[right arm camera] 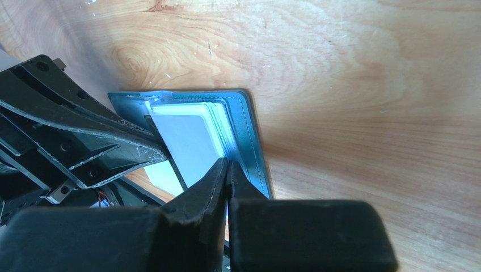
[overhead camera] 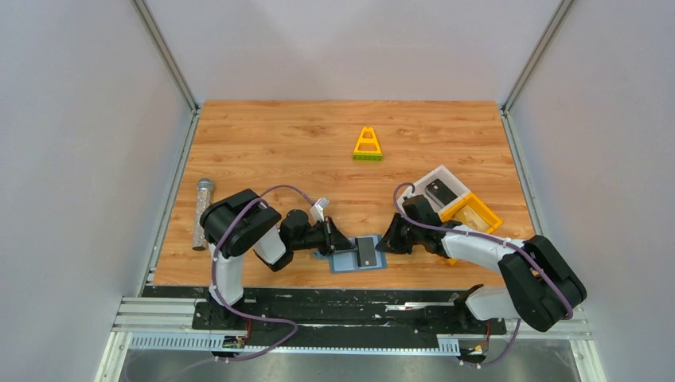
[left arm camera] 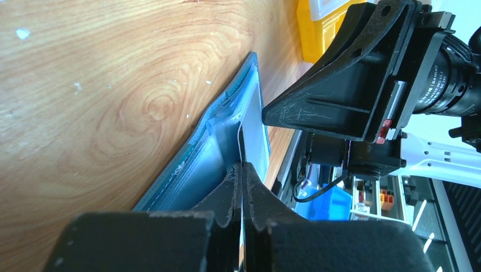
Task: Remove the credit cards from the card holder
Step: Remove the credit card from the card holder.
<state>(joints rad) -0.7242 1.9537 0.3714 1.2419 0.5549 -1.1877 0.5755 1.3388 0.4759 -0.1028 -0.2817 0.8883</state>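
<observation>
Because a thin card will not slide free if its sleeve comes along with it, the two arms appear to split the work over the slate-blue bifold card holder [overhead camera: 344, 263]. It lies open and flat on the wooden table [overhead camera: 318, 143], near the front edge and between the two arms. The right claw [right arm camera: 227, 168] is fully closed, its fingertips pinched on the near edge of the card holder's clear pocket leaves. This looks like an anchoring grip meant to keep the wallet from sliding. The left claw [left arm camera: 242, 170] is closed just as tightly on something very thin that runs edge-on from its tips toward the pockets. Judging from the right wrist view, this is most likely the dark grey-black credit card [overhead camera: 366, 251], which sits slanted across the right-hand panel. One end of the credit card is thus between the left fingertips, while the other seems to rest in or against the holder. The right claw bites the holder just beside it, so the two claws nearly face each other across the wallet. Whether more cards sit behind the clear leaves cannot be told. A white bin [overhead camera: 436, 171] and a yellow bin [overhead camera: 493, 216] stand side by side at the right rear.
</observation>
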